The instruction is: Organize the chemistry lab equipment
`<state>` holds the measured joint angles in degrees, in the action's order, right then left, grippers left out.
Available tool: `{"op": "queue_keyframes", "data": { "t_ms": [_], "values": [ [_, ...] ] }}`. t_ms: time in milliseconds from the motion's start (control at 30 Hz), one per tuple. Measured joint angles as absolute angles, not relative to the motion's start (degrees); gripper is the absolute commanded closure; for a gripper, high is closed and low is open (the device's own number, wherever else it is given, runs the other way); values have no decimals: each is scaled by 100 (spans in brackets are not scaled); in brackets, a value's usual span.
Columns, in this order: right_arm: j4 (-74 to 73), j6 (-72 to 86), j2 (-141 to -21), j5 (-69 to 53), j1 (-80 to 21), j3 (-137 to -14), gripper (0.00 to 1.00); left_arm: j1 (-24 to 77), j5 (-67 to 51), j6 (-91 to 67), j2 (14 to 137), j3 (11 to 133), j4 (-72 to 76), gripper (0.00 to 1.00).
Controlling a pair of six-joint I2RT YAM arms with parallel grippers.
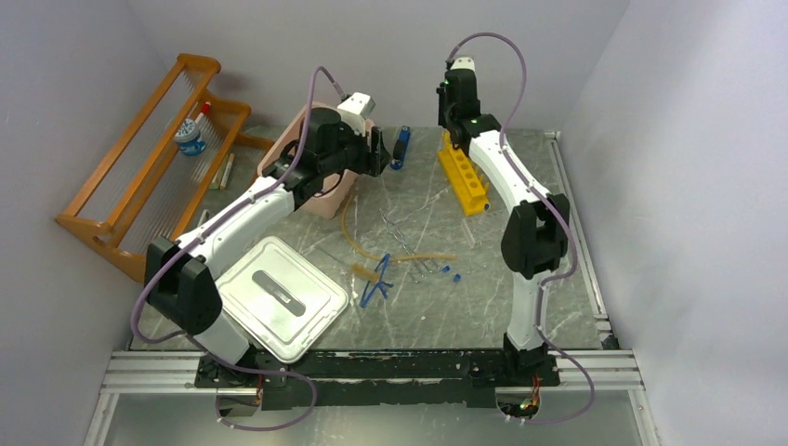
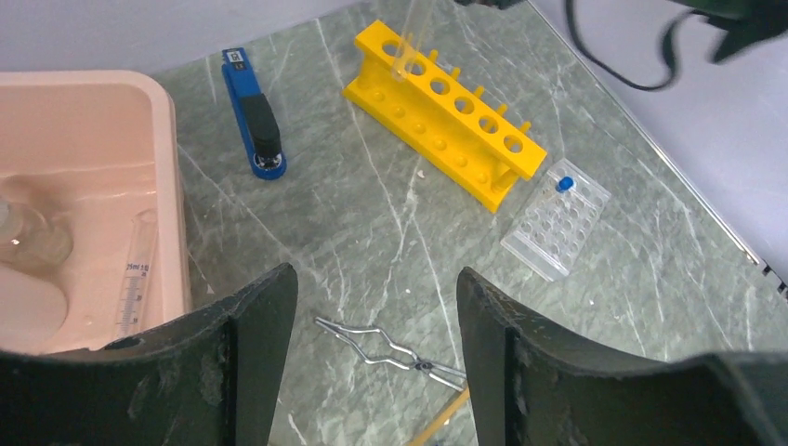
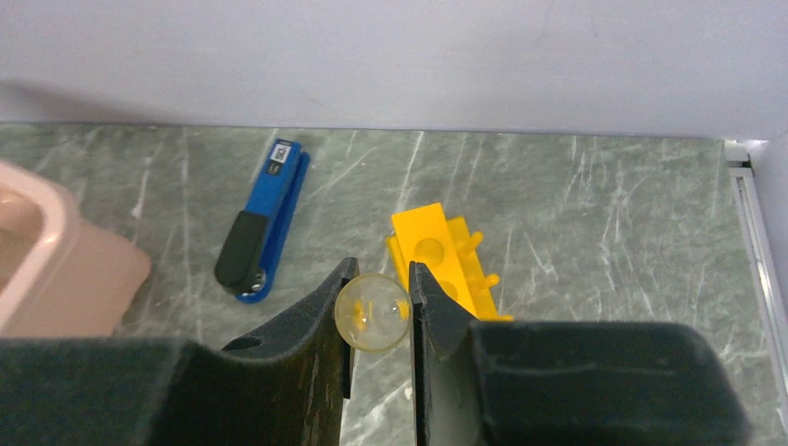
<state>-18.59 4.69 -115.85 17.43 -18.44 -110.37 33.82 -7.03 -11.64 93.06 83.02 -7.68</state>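
- Wooden rack [image 1: 197, 63]: stands along the left wall, with the white red-capped squeeze bottle [image 1: 192, 137] lying on it.
- Grey-white lid [image 1: 279, 295]: lies flat on the table [image 1: 465, 307] at front left, apart from the tub.
- Pink tub [image 1: 327, 203]: sits back left, open; the left wrist view shows a graduated cylinder [image 2: 137, 279] lying inside.
- Left gripper [image 2: 372, 307]: hangs at the tub's right edge, fingers wide apart with nothing between them.
- Blue stapler-like tool [image 2: 256, 125]: lies flat between the tub and the yellow rack.
- Tan rubber hose [image 1: 409, 258]: curls across the middle of the table.
- Thin metal tools [image 1: 398, 232]: lie beside the hose.
- Blue plastic tongs [image 1: 377, 282]: lie just in front of the hose.
- Blue-capped tubes [image 1: 450, 272]: small, loose, right of the tongs.
- Yellow holed rack [image 2: 446, 111]: stands right of centre; a clear well plate [image 2: 556, 218] lies just beside it.
- Right gripper [image 3: 379, 279]: is above the rack's far end, clamped on a clear tube [image 3: 372, 311].
- Clear tube: hangs upright, lower end at the rack's end hole; whether it is seated I cannot tell.
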Motion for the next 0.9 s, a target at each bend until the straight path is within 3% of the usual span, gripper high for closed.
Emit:
{"op": "queue_keyframes", "data": {
  "t_ms": [300,900],
  "values": [
    [-1535,78,-12055,2224,-1844,-11395,86,3385,-1166,-1048,8646,7555,-381,32],
    [-1317,523,-12438,2082,-1605,-11461,86,3385,-1710,-781,9209,7413,-27,30]
  ]
}}
